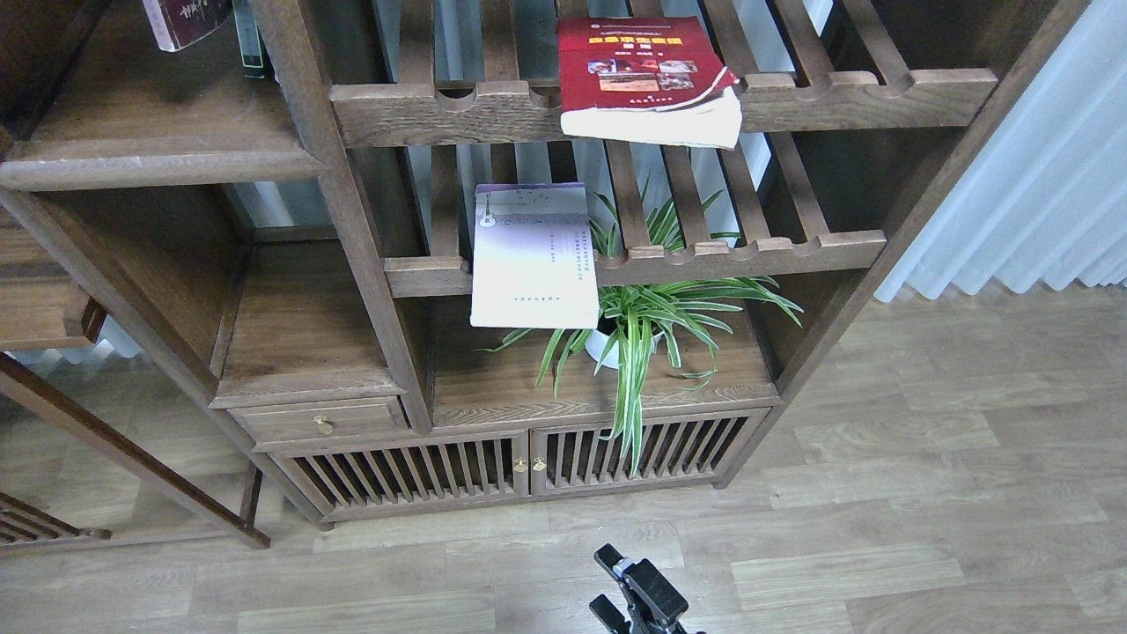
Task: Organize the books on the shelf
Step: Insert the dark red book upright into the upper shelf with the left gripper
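**Head view: one book going onto the shelf, two more to move**

Head view takes in part of the bookcase, dark brown wood, standing on a pale wood floor with a white curtain to its right. Its solid plank shelf, upper left, has a rounded front edge and is mostly bare. At its back stands the maroon book, cut off by the top of the frame, with another dark spine just beside it; that much of the job is still under way.

Two books lie on the slatted racks instead. The red book rests flat on the upper rack, its lower edge hanging over the notched front rail. The lavender book lies on the lower rack, its bottom half overhanging the rail, just beside the striped leaves of a potted plant standing in the compartment below. Both would seem to need carrying to the plank shelf, so the task appears far from complete.

Smallest of all, one claw shows at the bottom edge, well apart from every book. It holds nothing; it is wide open, though which arm it belongs to cannot be told.
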Robot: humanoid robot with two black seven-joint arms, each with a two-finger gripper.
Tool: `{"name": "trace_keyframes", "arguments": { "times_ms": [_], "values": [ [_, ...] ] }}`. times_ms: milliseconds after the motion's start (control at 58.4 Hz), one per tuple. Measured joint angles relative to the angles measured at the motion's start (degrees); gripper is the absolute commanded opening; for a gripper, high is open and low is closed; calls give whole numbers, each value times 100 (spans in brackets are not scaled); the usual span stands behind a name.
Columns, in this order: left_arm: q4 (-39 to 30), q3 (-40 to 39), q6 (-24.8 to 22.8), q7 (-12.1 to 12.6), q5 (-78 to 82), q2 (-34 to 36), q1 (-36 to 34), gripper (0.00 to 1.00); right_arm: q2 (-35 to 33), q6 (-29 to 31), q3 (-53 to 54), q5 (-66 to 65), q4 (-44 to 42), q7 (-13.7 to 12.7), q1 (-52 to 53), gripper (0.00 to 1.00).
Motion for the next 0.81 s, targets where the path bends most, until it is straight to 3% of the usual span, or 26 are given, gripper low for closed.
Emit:
{"name": "trace_keyframes", "arguments": {
  "times_ms": [34,69,103,137,223,240,274,548,805],
  "values": [
    [0,0,0,0,0,0,12,28,0,0,0,0,0,0,0,99],
    [0,0,0,0,0,-3,24,41,0,0,0,0,0,0,0,99],
    [-1,10,0,0,0,-11,35,60,0,0,0,0,0,0,0,99],
    [-8,24,0,0,0,-18,43,71,0,0,0,0,0,0,1,99],
    [-32,42,0,0,0,-38,57,75,0,0,0,0,0,2,6,99],
    [-54,43,0,0,-9,-39,73,85,0,0,0,0,0,4,12,99],
    [-66,43,0,0,-23,-39,82,92,0,0,0,0,0,5,15,99],
    [-254,-51,-1,0,-282,25,317,99,0,0,0,0,0,9,43,99],
    [-837,-309,0,0,-1088,445,1149,99,0,0,101,6,0,9,44,99]
  ]
}}
